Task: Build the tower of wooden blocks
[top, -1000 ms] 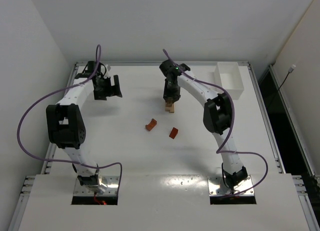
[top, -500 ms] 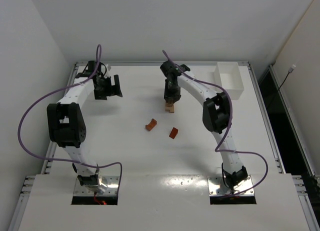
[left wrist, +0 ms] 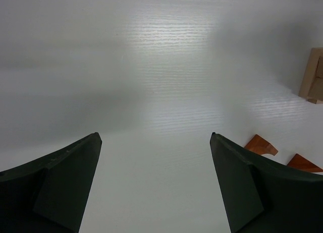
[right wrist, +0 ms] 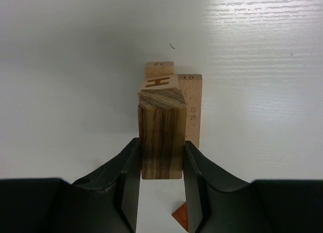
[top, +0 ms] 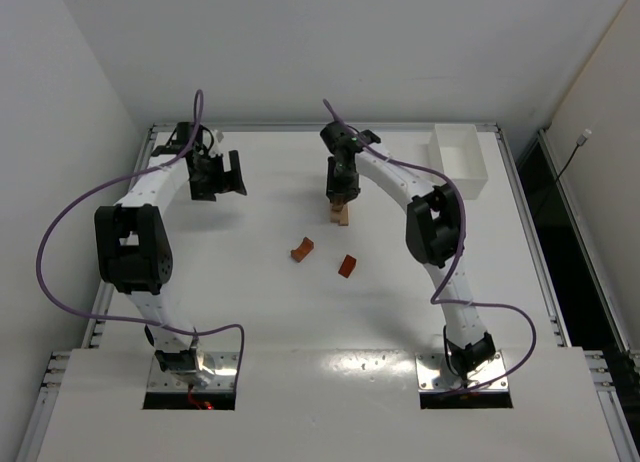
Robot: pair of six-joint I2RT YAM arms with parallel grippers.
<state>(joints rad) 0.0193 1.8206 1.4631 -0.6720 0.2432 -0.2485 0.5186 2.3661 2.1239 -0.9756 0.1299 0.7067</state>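
My right gripper (right wrist: 161, 160) is clamped on a dark striped block (right wrist: 160, 139), one finger pressed flat against each side of it. It holds that block upright right over the tower (top: 342, 217), which stands near the middle of the worktop (top: 250, 302), toward the far side. In the right wrist view I see a lettered block (right wrist: 158, 82) just past the striped one and a long tan block (right wrist: 192, 109) lying alongside on the right. I cannot tell whether the striped block is resting on the tower or hanging just above it.

My left gripper (left wrist: 154, 182) is spread wide with nothing between its fingers, hovering over bare worktop at the far left, well apart from the tower.

Two loose pieces lie nearer to me than the tower: the left red-brown block (top: 302, 249) and the right red-brown block (top: 347, 266), close together but not touching. A white tray (top: 458, 157) sits in the far right corner.
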